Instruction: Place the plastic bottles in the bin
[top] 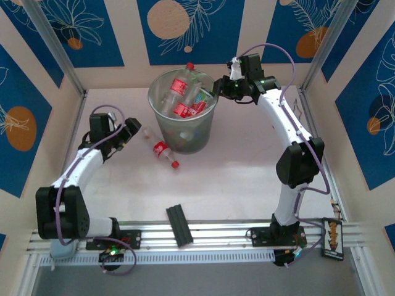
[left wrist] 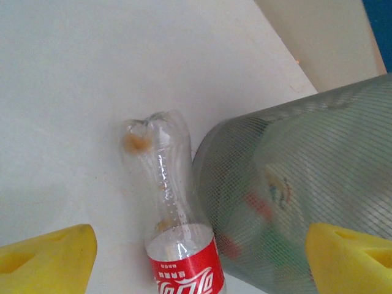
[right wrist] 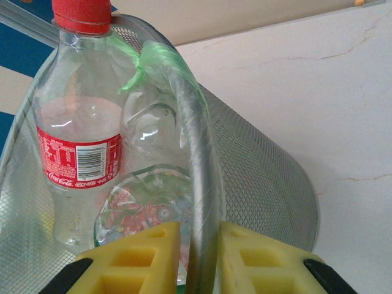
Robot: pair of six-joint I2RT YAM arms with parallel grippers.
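Note:
One clear red-labelled plastic bottle (top: 160,148) lies on the table against the foot of the bin (top: 192,137), its red cap pointing toward the near edge. My left gripper (top: 136,131) hovers just left of it, open. In the left wrist view the bottle (left wrist: 177,245) lies between the wide-apart yellow fingers (left wrist: 52,260) without touching them, beside the mesh bin (left wrist: 318,184). Several more bottles (top: 180,87) stand and lie inside the bin. My right gripper (top: 218,87) is shut on the bin's rim (right wrist: 199,159), beside a red-capped bottle (right wrist: 76,141).
A black flat bar (top: 179,225) lies near the front edge of the table, between the arm bases. Walls close the table at the back and on both sides. Bare tabletop (top: 234,179) stretches in front of the bin.

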